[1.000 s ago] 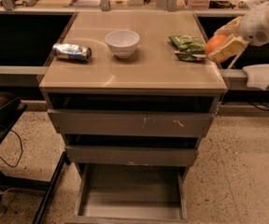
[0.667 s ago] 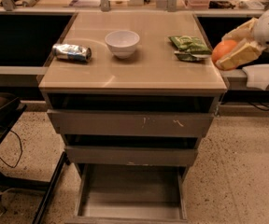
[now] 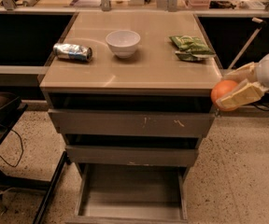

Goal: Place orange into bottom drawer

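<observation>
The orange [image 3: 221, 92] is small, round and glossy. My gripper [image 3: 236, 87] is shut on the orange, with one cream finger above it and one across its front. It hangs off the right front corner of the cabinet top, just above the top's level. The bottom drawer [image 3: 132, 195] is pulled out at the foot of the cabinet, a shallow grey tray with a bare floor. It lies well below and to the left of the gripper.
On the cabinet top [image 3: 139, 64] stand a white bowl [image 3: 123, 42], a crushed silver can [image 3: 73, 52] and a green snack bag [image 3: 190, 46]. Two upper drawers [image 3: 132, 123] stick out slightly. A dark chair frame [image 3: 3, 139] stands at left.
The gripper has carried the orange off the right edge of the top, moving down and toward the front. Nothing else has moved.
</observation>
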You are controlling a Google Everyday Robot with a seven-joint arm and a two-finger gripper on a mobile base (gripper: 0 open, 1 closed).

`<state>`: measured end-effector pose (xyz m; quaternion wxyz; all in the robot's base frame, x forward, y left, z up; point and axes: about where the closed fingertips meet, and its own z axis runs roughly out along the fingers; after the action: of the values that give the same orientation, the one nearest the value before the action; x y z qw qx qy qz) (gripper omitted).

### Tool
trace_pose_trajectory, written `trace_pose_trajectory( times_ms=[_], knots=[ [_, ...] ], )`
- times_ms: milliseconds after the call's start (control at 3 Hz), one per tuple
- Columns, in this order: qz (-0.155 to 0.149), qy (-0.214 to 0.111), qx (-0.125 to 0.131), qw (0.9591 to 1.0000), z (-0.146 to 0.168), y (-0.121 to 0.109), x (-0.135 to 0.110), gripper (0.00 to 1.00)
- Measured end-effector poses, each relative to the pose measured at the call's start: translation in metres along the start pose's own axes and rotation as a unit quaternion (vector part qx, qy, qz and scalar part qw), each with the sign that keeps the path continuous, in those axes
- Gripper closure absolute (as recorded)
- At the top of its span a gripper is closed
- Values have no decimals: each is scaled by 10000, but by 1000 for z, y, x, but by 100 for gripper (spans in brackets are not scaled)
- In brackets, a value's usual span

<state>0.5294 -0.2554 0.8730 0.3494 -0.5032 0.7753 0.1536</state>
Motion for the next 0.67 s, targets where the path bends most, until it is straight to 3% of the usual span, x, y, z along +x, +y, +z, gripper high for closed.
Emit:
trace_pose_trajectory(
  times_ms=[333,667],
  knots=[
    [-41,-22,65,10000,1,4,-2,100],
    [-422,57,469,9980,-11,29,-4,100]
  ],
)
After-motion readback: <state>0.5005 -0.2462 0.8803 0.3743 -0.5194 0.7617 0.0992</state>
